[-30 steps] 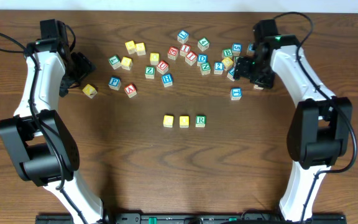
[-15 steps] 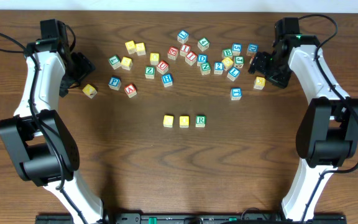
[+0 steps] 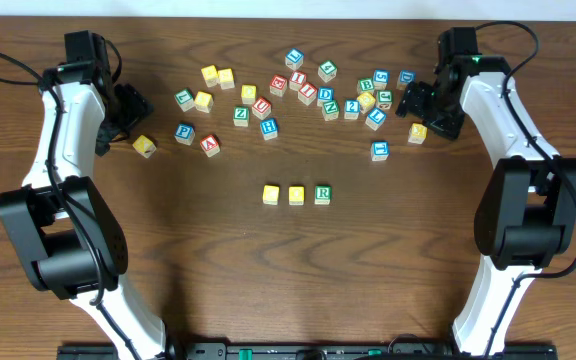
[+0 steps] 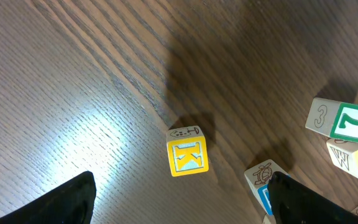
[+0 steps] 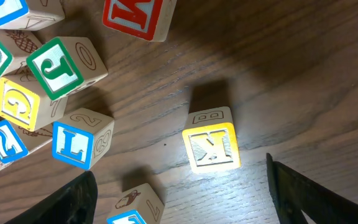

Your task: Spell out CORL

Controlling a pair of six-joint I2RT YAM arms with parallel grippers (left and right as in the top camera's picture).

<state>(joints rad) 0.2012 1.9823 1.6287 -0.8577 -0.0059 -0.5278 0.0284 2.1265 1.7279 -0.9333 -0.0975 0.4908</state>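
Observation:
Three blocks stand in a row at mid-table: two yellow ones (image 3: pixel 271 194) (image 3: pixel 296 194) and a green R block (image 3: pixel 322 194). A blue L block (image 5: pixel 73 144) lies at the edge of the far cluster (image 3: pixel 308 88); another blue-faced block (image 3: pixel 379 150) sits apart, nearer the row. My right gripper (image 3: pixel 421 106) (image 5: pixel 182 196) is open and empty, just above a yellow K block (image 5: pixel 211 146) (image 3: pixel 418 132). My left gripper (image 3: pixel 131 106) (image 4: pixel 182 199) is open and empty, near another yellow block (image 4: pixel 187 154) (image 3: pixel 144 146).
Several loose letter blocks are scattered across the far half of the table. A green 7 block (image 4: pixel 347 121) and a blue turtle block (image 4: pixel 263 179) lie by the left gripper. A red block (image 5: pixel 138 15) and a green J block (image 5: pixel 58 67) lie by the right gripper.
My right gripper has pulled back to the right, away from the block cluster, uncovering the yellow K block. The left arm and the row of three blocks have not moved.

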